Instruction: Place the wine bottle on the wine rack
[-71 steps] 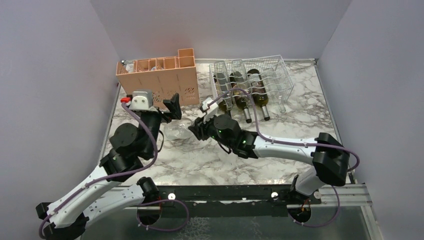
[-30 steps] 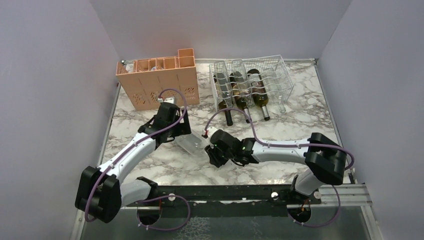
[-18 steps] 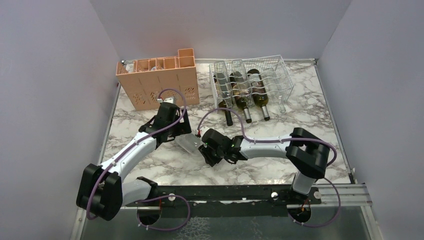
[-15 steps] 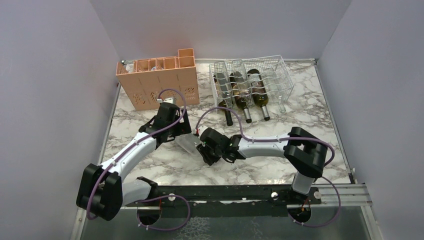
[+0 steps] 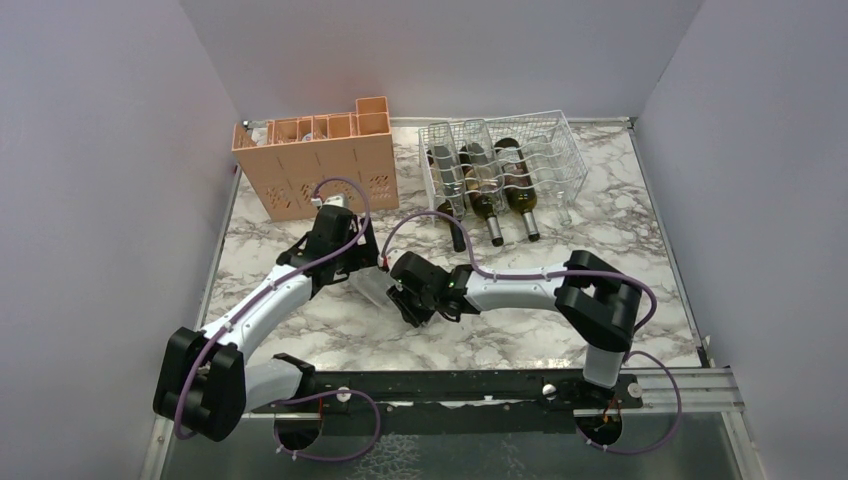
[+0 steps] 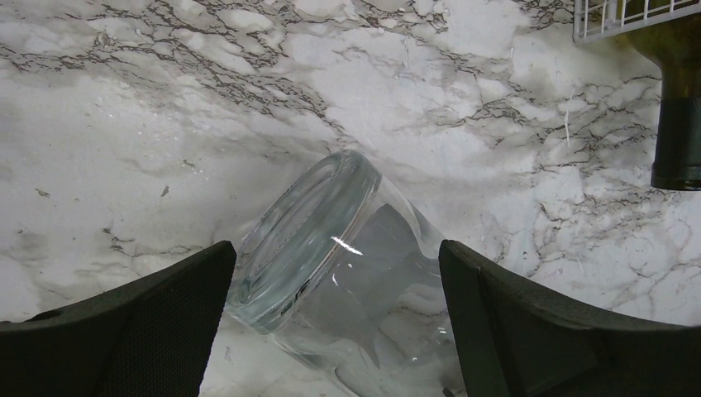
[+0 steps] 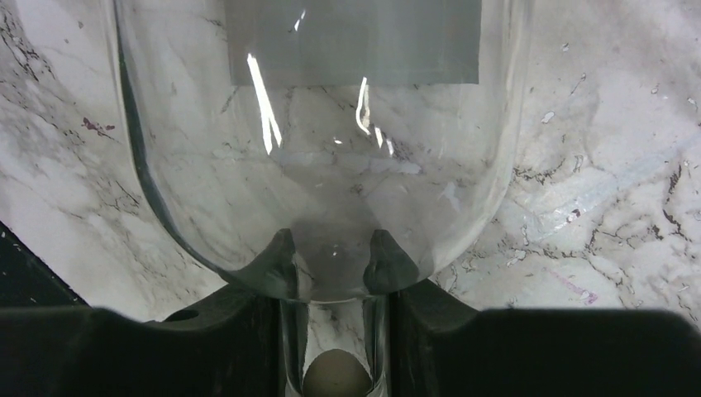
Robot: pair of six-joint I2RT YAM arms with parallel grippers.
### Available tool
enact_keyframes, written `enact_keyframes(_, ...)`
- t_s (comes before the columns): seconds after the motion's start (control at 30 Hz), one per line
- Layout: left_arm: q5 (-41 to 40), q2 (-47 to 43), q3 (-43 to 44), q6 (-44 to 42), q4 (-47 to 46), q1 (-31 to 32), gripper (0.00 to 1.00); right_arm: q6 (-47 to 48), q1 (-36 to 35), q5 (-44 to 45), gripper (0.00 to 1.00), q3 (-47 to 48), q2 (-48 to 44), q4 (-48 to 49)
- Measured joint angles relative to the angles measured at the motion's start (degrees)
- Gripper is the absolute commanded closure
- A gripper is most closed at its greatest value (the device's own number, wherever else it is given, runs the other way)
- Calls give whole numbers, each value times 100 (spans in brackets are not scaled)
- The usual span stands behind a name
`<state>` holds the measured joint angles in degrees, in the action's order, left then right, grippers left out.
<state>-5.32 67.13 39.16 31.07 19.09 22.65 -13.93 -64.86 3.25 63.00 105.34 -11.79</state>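
Top view: clear wine bottle (image 5: 372,286) lying on table (image 5: 600,250), well apart from wine rack (image 5: 550,150).
Left wrist: left claw (image 6: 335,248) spread wide astride bottle base, not touching.
Right wrist: right claw (image 7: 331,256) looks clenched on neck. Lift slowly and keep it level; glass likely slippery.

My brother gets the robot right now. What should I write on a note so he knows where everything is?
Left end effector: open, one finger on each side of the clear bottle's base end.
Right end effector: shut on the bottle's neck.
The clear bottle lies on its side on the table, between the two arms.
The rack stands at the far right with three dark bottles in it. Its right-hand lower cradle holds another clear bottle.
Done: the neck is gripped.
Left: lift the bottle, carry it to the rack, lay it in a free cradle and let go.
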Motion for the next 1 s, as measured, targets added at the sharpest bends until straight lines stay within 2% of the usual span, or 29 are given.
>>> enact_keyframes(0.03, 2, 0, -2, 0, -11, -11, 3, 2, 0, -2, 94, 4, 2, -7)
enact_keyframes(0.1, -2, -13, -7, 0, -13, -15, 1, 31, 0, -2, 99, 11, 4, -17)
enact_keyframes(0.4, -72, -136, 341, -79, 245, -48, 1, 114, 4, 0, 99, -160, -157, 116)
enact_keyframes(0.57, -319, -264, 811, -201, 323, -59, 1, 153, 7, -13, 99, -446, -671, -79)
enact_keyframes(0.77, -522, -527, 970, -308, 396, -81, 1, 164, 7, -13, 99, -616, -1172, -463)
enact_keyframes(1.0, -706, -772, 1211, -415, 579, -85, 1, 177, 7, 57, 99, -743, -1814, -485)
